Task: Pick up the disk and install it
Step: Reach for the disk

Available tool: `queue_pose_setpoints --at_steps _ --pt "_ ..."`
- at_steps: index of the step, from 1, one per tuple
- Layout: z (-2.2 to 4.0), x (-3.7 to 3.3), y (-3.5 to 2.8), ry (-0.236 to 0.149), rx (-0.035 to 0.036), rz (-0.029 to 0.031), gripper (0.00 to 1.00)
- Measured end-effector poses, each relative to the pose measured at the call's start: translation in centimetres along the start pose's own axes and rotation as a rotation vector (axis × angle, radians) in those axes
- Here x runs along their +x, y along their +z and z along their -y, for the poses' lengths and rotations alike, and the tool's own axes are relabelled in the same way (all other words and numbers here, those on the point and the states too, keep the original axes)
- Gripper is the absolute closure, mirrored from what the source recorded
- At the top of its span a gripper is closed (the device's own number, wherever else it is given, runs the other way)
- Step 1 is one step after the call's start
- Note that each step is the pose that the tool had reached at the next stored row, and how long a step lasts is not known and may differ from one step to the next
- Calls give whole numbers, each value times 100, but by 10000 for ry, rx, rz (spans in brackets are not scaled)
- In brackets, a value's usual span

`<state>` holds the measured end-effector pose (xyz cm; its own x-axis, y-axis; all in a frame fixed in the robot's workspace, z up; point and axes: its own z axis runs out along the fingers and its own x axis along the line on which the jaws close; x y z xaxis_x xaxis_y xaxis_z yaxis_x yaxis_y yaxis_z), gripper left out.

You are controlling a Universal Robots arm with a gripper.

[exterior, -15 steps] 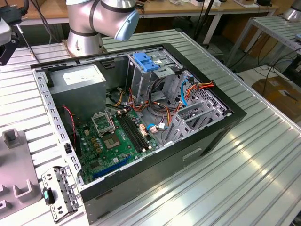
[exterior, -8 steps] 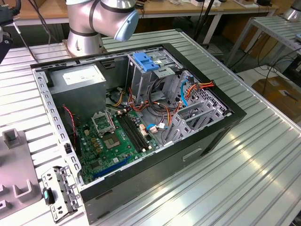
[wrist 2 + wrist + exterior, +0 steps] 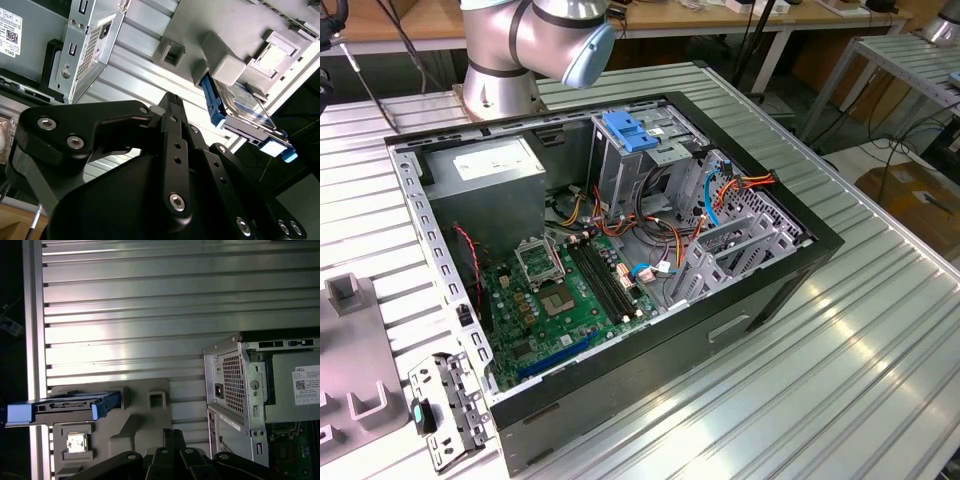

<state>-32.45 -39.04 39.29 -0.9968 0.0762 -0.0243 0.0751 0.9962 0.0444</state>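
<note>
Black and, by the look of both wrist views, pressed together tip to tip with nothing pinched: jaws poised above the ribbed aluminium table [image 3: 150,300], near the grey moulded fixture [image 3: 145,420] yet touching nothing on it. Next outward, the disk [image 3: 65,407], untouched, standing on its long edge in a slot of that fixture, dark drive framed by its bright blue carrier, one blue end jutting past the fixture's rim. Stood upright that way, most likely, to leave both flat faces free for a pinch and to stop any sliding on the smooth ribs. Alongside it in the same fixture, a square silvery chip [image 3: 76,442], flat in a shallow pocket of its own, held apart from the drive. Farther off, an open desktop computer case [image 3: 775,290], laid on its side on the table with the side panel off, presumably to expose everything from above. Inside, a green motherboard [image 3: 570,290], a grey power supply [image 3: 485,170] in one corner, and a tall grey drive cage [image 3: 620,190] capped by a blue latch plate [image 3: 630,132], apparently the seat meant for the drive. Pick-up not yet made; drive and case apart.
</note>
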Motion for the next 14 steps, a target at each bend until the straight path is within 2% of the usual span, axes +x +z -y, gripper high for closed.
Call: queue_pose_setpoints --at_steps 14 --pt "-2 167 -4 0 0 0 89"
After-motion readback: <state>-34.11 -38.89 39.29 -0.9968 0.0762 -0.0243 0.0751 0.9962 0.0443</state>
